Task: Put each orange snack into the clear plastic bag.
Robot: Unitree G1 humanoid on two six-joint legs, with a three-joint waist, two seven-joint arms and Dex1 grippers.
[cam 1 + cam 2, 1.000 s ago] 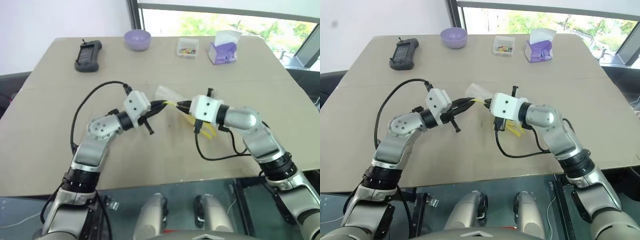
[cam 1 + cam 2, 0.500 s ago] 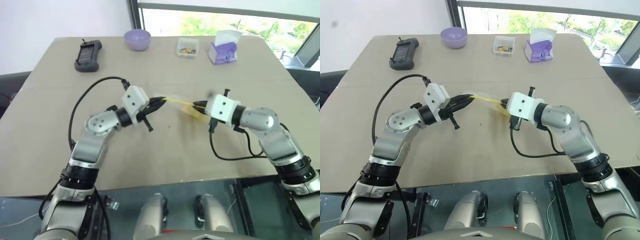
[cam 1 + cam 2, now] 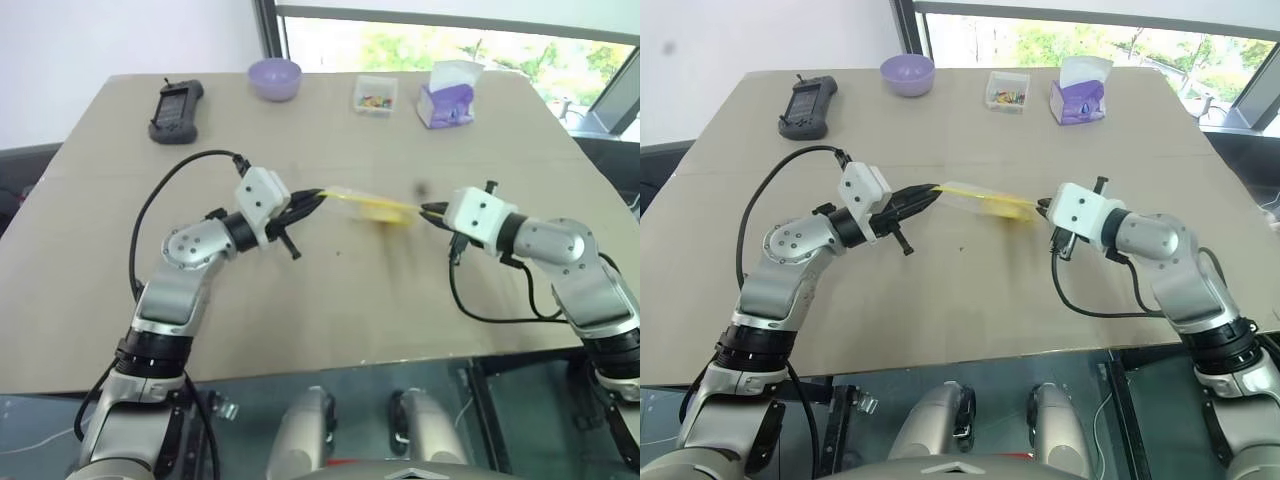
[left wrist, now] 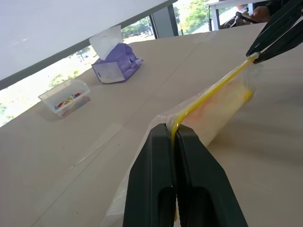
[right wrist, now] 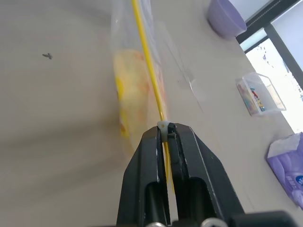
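Both tools are pinching the clear plastic bag (image 3: 980, 200) by its yellow zipper strip, left tool (image 3: 930, 193) and right tool (image 3: 1043, 207) at opposite ends, stretching it taut above the table (image 3: 970, 290), probably to seal the orange snack (image 5: 130, 78) inside.

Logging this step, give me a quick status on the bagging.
Left gripper and right gripper shut on clear plastic bag, zipper strip taut between them. Orange snack inside. Nothing in the way.

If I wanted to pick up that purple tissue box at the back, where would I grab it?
Probably the tissue box is best gripped across its two purple side walls, coming straight down from above. It stands upright on the table, and the white tissue sticking out on top is too soft to hold.
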